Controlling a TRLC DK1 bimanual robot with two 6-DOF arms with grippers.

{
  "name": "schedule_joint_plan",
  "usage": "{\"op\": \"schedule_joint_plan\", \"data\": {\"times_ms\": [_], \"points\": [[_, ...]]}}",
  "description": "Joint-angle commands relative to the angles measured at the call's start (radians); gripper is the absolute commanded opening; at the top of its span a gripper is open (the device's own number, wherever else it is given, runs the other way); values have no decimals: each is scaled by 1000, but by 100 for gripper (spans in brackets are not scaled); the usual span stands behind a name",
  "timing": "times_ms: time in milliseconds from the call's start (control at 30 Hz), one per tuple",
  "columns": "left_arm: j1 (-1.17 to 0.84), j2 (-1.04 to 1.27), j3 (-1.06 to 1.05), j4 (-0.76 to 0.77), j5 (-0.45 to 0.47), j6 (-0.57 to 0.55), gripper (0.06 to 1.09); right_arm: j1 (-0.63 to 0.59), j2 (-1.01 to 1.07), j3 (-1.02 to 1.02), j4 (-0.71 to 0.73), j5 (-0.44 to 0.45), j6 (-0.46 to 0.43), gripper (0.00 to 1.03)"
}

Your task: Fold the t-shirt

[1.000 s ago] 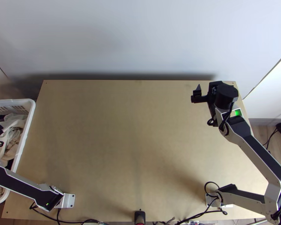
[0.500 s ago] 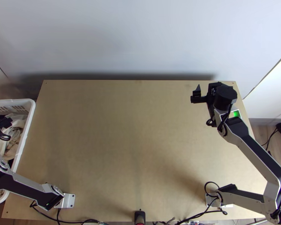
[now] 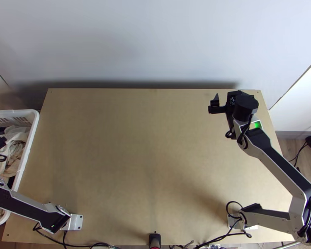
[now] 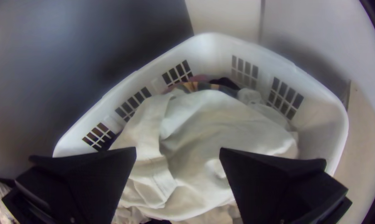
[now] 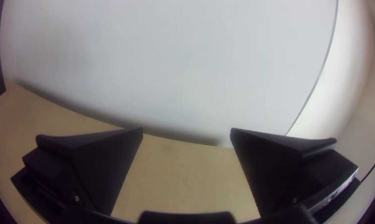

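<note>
Since the earlier frame, the left gripper (image 4: 177, 149) has shifted slightly toward the left edge of the top view, and the right gripper (image 3: 213, 103) slightly leftward at upper right. Left gripper: fingers apart over the basket (image 3: 30, 143), no fabric seen pinched. Right gripper: fingers apart above the table (image 3: 134, 145), nothing held. The probable t-shirt (image 4: 208, 124), white, lies bunched in the basket at the left of the frame; its identity is not confirmed. Dark fabric (image 4: 225, 82) lies beside it. Risks, as judged: a grasp driven too deep could bring up a second garment, the pieces being heaped together; a shallow pinch on a loose fold could slip on lifting; fabric drawn out low could snag on the rim. A pale marking (image 5: 332, 195) is noted on the right gripper; no wording is legible.
</note>
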Motion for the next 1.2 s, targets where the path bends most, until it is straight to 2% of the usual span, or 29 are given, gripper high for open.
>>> {"op": "schedule_joint_plan", "data": {"times_ms": [0, 433, 567, 633, 667, 700, 733, 867, 1000, 1167], "points": [[43, 64, 4, 84, -25, 38, 103, 10, 22, 20, 4, 2, -3, 98], [49, 159, 62, 109, -78, 56, 103, 8, 22, 5, 3, 15, -21, 98], [52, 196, 56, 169, -134, 93, 103, 7, 22, -8, 9, 17, -26, 98], [61, 208, 48, 199, -134, 112, 94, 7, 22, -20, 33, 18, -43, 98], [68, 211, 41, 219, -132, 113, 84, 7, 22, -22, 36, 18, -47, 98], [75, 207, 28, 255, -121, 129, 56, 7, 22, -23, 36, 18, -49, 98], [84, 202, 18, 290, -98, 155, 9, 7, 22, -23, 36, 18, -52, 98], [115, 161, 4, 275, -29, 125, 10, 5, 22, -25, 38, 23, -53, 98], [107, 50, -27, 209, -15, 104, 10, 2, 22, -38, 53, 25, -55, 98], [48, -186, -58, 9, 95, 53, 10, 2, 21, -65, 82, 31, -55, 98]]}}
